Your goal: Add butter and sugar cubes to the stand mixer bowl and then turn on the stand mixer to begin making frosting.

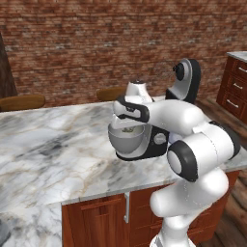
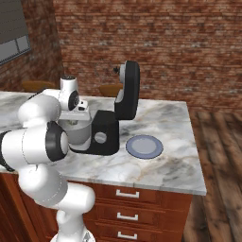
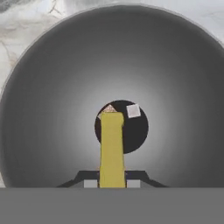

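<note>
A: Claw (image 3: 112, 183) hangs over the stand mixer bowl (image 3: 52, 131), clamped on the near end of the butter (image 3: 112, 144); the stick juts out roughly level above the bowl floor, where sugar cubes (image 3: 133, 110) lie just past its tip.

B: Handling?

A: Likely light, soft, greasy. It may smear or cling to the pads on release. Hold across the narrow sides, gently. Bowl sits on the stand mixer (image 1: 144, 140), on the counter (image 1: 58, 144).
</note>
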Tool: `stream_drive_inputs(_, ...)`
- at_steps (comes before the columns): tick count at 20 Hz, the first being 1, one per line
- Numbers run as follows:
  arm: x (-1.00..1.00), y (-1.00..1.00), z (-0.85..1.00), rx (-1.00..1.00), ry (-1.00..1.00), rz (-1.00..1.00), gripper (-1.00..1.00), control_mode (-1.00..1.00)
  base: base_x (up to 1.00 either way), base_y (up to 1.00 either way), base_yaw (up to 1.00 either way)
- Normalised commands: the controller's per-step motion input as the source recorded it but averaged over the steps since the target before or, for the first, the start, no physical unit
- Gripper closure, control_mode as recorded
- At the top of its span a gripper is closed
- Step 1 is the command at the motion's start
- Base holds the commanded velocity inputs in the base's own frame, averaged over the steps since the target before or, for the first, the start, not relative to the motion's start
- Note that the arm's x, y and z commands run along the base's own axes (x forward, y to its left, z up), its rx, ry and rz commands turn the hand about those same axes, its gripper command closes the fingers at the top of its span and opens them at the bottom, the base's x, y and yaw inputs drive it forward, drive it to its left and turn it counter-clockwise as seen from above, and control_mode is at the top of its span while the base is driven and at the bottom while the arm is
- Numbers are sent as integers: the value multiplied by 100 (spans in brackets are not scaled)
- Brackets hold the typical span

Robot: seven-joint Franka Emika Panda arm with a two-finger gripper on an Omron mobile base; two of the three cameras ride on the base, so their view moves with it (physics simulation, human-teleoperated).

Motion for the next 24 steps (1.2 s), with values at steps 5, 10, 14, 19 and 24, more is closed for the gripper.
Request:
stream_drive_inputs(5, 9, 1, -4, 0, 0, -3, -100, -100, 0, 0, 0)
stream_drive_inputs(10, -7, 0, 14, 0, 0, -2, -100, -100, 0, 0, 0)
stream_drive_inputs(14, -64, -4, 78, 4, -5, 0, -100, -100, 0, 0, 0)
stream_drive_inputs(19, -97, -16, 100, 9, -9, 0, -100, -100, 0, 0, 0)
stream_drive_inputs(24, -85, -42, 92, 11, -9, 0, -100, -100, 0, 0, 0)
